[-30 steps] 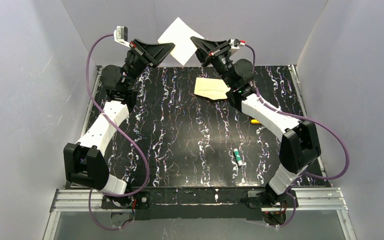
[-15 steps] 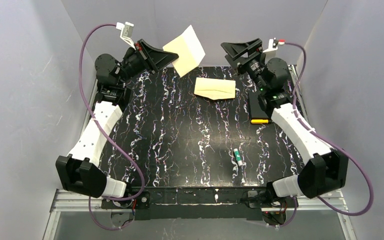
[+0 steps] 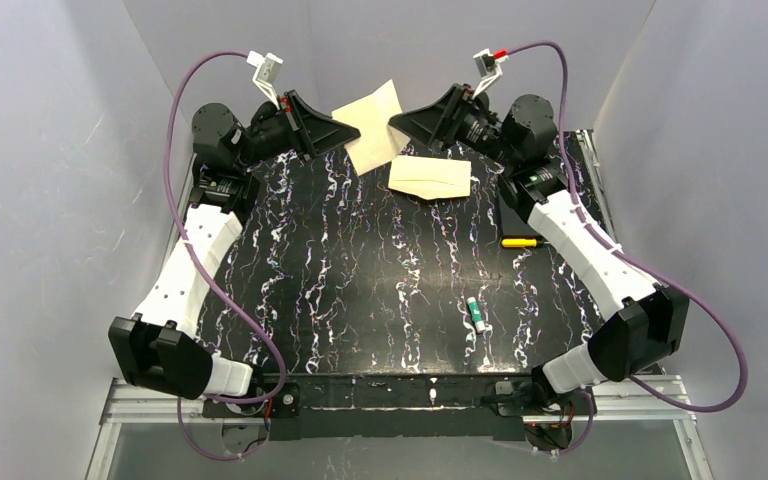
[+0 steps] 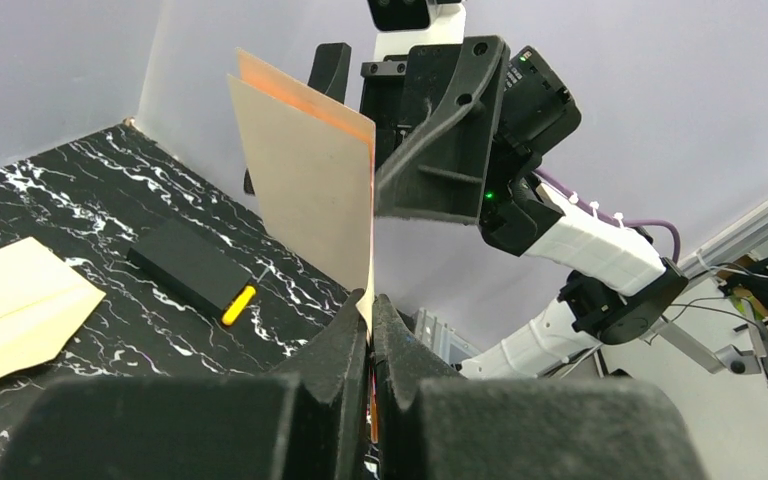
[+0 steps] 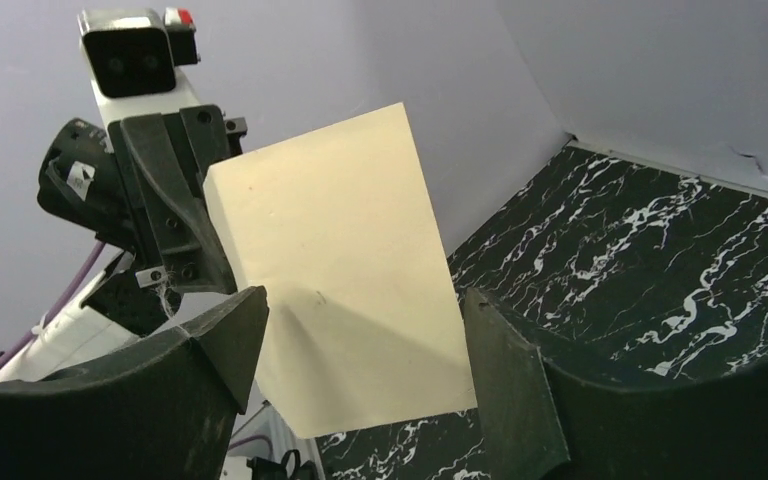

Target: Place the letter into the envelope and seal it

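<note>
SITE: robotics lab test cell | EVIDENCE: black marble-patterned table boxed by plain grey panels on its left, far and right sides | aluminium rail along table's near edge carrying two arm bases | purple cables looping above table's far corners

High view from behind, wrist views close, facing each other, sharing the letter
</note>
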Controlling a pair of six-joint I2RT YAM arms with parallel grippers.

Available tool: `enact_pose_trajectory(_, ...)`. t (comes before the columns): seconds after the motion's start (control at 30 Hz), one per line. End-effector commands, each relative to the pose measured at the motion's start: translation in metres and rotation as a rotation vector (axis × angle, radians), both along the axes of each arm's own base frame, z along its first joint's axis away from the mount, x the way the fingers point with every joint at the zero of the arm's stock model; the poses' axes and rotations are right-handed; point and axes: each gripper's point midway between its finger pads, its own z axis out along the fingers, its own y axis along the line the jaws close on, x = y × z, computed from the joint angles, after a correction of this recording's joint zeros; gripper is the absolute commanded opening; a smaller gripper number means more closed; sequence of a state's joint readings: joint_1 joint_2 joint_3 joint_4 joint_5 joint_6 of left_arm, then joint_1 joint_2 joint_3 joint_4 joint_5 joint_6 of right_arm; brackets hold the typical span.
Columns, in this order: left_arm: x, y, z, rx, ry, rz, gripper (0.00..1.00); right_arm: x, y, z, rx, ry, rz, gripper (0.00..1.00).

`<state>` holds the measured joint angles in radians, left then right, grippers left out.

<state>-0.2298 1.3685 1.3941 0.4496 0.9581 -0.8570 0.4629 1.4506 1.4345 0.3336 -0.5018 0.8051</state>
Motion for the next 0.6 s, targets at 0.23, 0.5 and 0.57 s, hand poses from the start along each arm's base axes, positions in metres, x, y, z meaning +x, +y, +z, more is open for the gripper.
enact_pose_trajectory(0.23, -0.022, 0.003, 0.015, 0.001, -0.019, -0.056, 0.00, -0.033, 0.026, 0.017, -0.029, -0.117, 0.163, 0.89)
enact_pose_trajectory(0.5, -0.021, 0.004, 0.013, 0.000, -0.020, -0.044, 0.00, -0.037, 0.025, 0.030, 0.031, -0.127, 0.172, 0.92)
enact_pose_trajectory(0.57, -0.022, 0.004, 0.013, 0.002, -0.027, -0.041, 0.00, -0.027, 0.015, 0.030, 0.023, -0.113, 0.064, 0.92)
